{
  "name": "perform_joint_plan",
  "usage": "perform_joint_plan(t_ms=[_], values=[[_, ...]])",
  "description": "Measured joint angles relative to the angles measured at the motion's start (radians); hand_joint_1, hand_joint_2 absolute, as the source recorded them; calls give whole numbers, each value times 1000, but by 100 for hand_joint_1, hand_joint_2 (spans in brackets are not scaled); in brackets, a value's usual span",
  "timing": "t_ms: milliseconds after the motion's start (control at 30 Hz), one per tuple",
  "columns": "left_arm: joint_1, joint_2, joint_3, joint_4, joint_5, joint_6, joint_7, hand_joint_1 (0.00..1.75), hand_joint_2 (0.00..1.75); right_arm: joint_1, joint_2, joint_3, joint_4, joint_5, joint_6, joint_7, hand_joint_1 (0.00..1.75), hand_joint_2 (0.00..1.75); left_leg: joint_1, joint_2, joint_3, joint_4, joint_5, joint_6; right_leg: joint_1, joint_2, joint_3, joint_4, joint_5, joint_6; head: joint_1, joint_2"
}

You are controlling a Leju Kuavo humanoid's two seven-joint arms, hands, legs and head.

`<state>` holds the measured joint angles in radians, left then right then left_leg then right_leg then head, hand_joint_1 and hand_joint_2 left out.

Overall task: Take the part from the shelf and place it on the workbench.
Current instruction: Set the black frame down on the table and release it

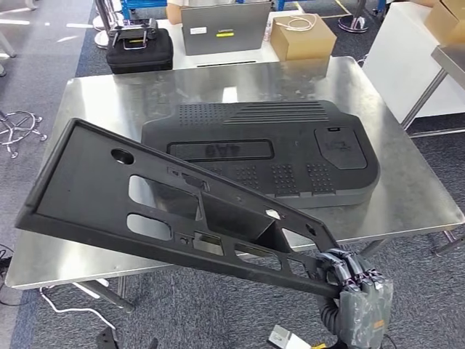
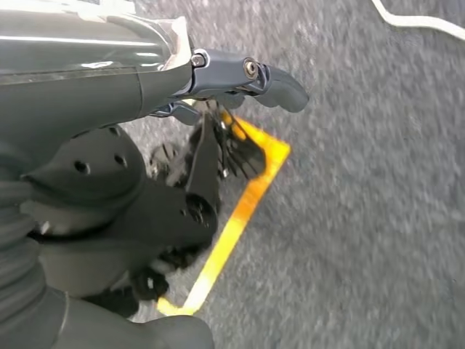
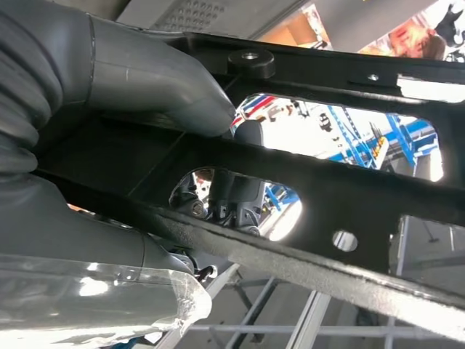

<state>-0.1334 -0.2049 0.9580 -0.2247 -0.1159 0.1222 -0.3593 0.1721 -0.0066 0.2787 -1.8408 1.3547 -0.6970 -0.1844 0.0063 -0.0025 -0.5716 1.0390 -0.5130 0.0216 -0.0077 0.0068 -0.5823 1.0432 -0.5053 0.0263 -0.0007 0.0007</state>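
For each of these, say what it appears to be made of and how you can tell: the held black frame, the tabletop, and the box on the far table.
Black frame: probably moulded plastic, matte and finely textured, with cut-out openings and ribs.
Tabletop: looks like stainless steel, brushed, with dull reflections.
Box: cardboard, plain brown with folded flaps.

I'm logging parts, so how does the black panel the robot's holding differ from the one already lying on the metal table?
The held frame panel is tilted, gripped by the right hand, with cut-out openings. The table panel lies flat, solid, with ribbed and dotted textures. Both are black.
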Motion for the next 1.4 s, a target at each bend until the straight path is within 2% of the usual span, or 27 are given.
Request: perform_joint_plan(t_ms=[67,133,433,567,833,967,1133,1400], values=[[-1,0,-1,0,0,-7,-3,0,175,-5,-3,-1,2,0,0,4,175,175,-2,-1,0,0,-2,2,1,2,4,-14,-2,-6,-1,0],[-2,0,-2,0,0,-14,-6,0,175,-13,-7,-3,6,-1,0,9,175,175,-3,-1,3,-5,-2,7,1,4,5,-15,-2,-7,-1,0],[-3,0,-19,0,0,-26,-6,0,175,-72,-33,4,42,-7,2,39,175,175,-1,-1,7,-15,4,-8,3,4,5,-13,-3,-13,-1,0],[-9,-1,-21,0,0,-21,1,0,0,-117,-49,19,66,35,15,75,175,175,-3,-1,7,-15,4,-11,3,4,5,-13,-3,-13,-1,0],[-23,-4,-39,0,0,-16,31,0,0,-253,-66,57,153,200,72,186,175,175,-7,-1,8,-14,4,-11,-1,3,7,-14,-2,-12,0,0],[-25,-5,-48,0,0,-17,35,0,0,-307,-75,71,191,214,100,224,175,175,-7,-1,7,-14,5,-11,-1,2,8,-15,-2,-12,0,0],[-32,-7,-61,0,0,-20,47,0,0,-445,-119,119,285,218,192,350,175,175,-8,-1,7,-13,5,-10,-2,2,8,-15,-1,-12,0,0],[-40,-11,-88,0,0,-25,66,0,0,-659,-141,134,474,219,287,353,175,175,-8,-1,7,-12,5,-10,-2,2,7,-15,0,-11,0,0]])
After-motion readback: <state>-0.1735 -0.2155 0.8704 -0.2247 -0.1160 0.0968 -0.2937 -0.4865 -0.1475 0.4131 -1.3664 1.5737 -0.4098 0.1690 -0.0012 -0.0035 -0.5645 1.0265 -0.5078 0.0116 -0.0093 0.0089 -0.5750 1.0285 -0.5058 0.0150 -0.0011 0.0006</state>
